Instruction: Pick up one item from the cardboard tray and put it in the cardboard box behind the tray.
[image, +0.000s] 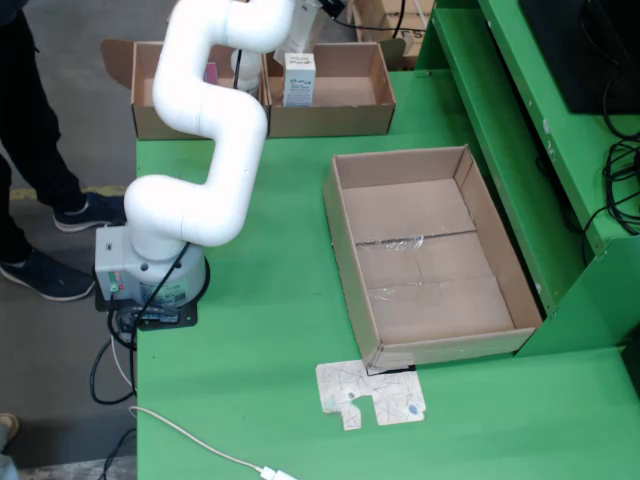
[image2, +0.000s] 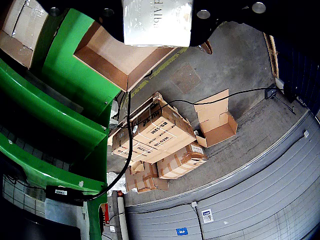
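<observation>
The large cardboard tray (image: 430, 255) lies on the green table (image: 260, 380) and its floor looks bare. My gripper (image: 298, 52) is at the far edge of the table, shut on a white printed carton (image: 299, 80). It holds the carton upright over the open cardboard box (image: 335, 95) behind the tray. In the wrist view the carton (image2: 157, 22) fills the top between the black gripper parts (image2: 220, 20), with the open box (image2: 120, 57) below it. The fingertips themselves are hidden.
A second open cardboard box (image: 165, 95) stands left of the first, with a pink item (image: 211, 72) inside. A printed paper scrap (image: 370, 392) lies in front of the tray. A person's legs (image: 30, 190) stand at the left. Green shelving (image: 540, 130) runs along the right.
</observation>
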